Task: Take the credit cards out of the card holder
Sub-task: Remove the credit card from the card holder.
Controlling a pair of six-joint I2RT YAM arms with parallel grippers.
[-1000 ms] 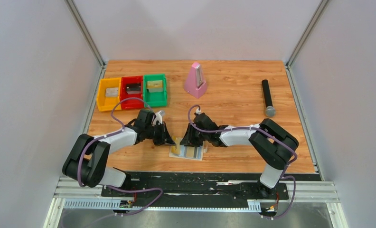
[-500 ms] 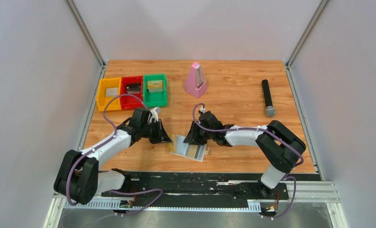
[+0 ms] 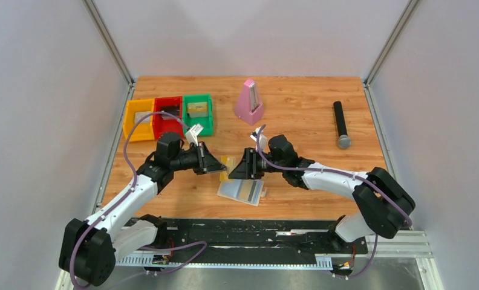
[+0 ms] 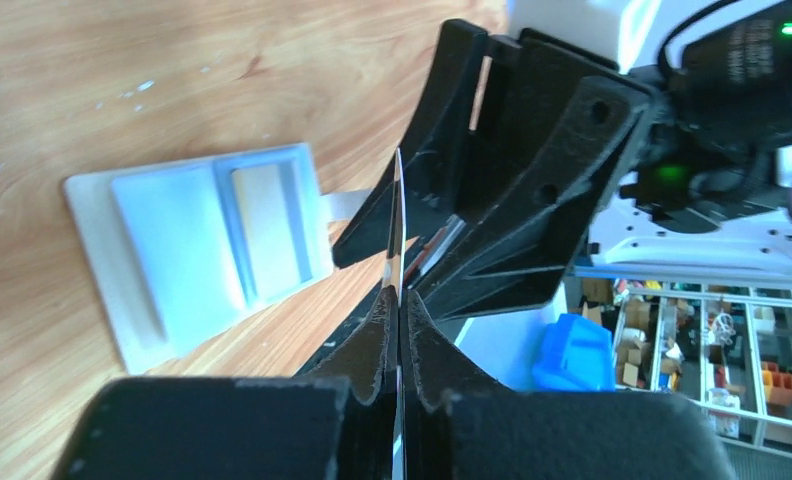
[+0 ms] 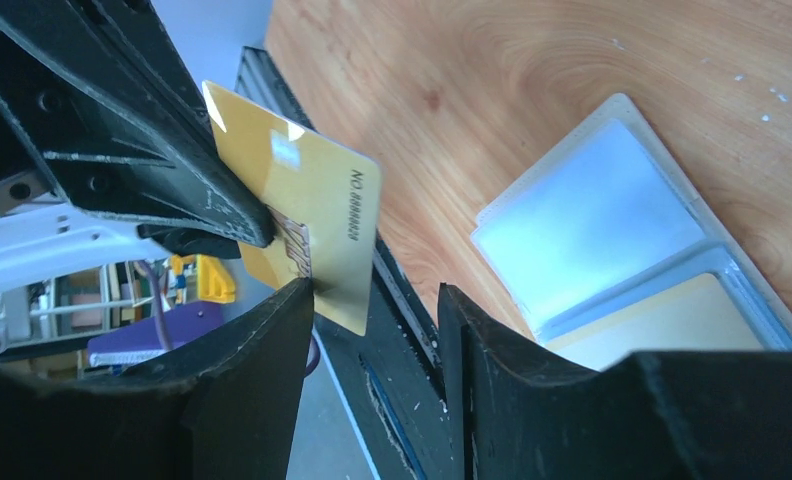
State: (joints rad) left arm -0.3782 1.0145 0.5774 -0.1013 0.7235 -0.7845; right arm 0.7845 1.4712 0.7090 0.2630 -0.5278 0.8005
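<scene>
Wood-grain desk [image 3: 297, 121] between pale grey walls. Item one — gold credit card [image 5: 302, 215], held clear of the desk, just beyond the card holder's far left corner, with a printed number along one short side. Left hand [image 4: 397, 300] clenched on the card, both fingers pressed flat against its faces. Right hand [image 5: 377, 295] faces the left one from just beside it, fingers parted; the card's lower edge touches one finger and the other stands clear. Card holder [image 3: 241, 190] lies spread flat near the desk's front edge, with a cream rim, two pale blue panels and a tan card face showing in one pocket. Further back — yellow bin [image 3: 128, 130], red bin [image 3: 168, 99] and green bin [image 3: 198, 132] in a row at rear left, each with something small inside; pink metronome [image 3: 249, 103] upright at rear centre; black microphone [image 3: 341, 124] lying at right.
</scene>
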